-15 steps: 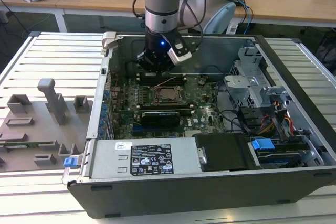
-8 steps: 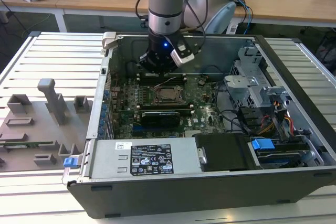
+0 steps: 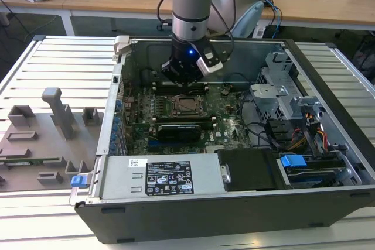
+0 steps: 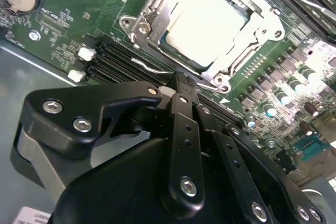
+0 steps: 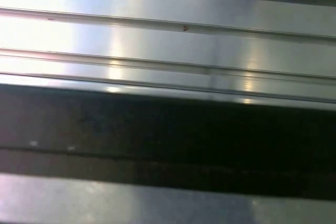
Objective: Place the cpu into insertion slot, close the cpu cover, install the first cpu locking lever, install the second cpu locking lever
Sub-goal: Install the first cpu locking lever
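Ribbed aluminium is making up the table that is carrying the open computer case; in the first wrist view that ribbed metal is running beside a dark band. Within the exterior view, the arm is reaching down into the case, and the tool is hanging just above the green board, with the case's far wall close behind it and the cpu socket lying toward the near side. On the exterior view's left, grey holders are sitting on the table, right beside the case. The second wrist view is showing what the exterior view is too far off to show: the cpu is lying in the insertion slot, with the cpu cover closed around it. The tool is standing just beside the cover's edge, its fingers drawn together, holding nothing. A thin wire lever is lying near the tip.
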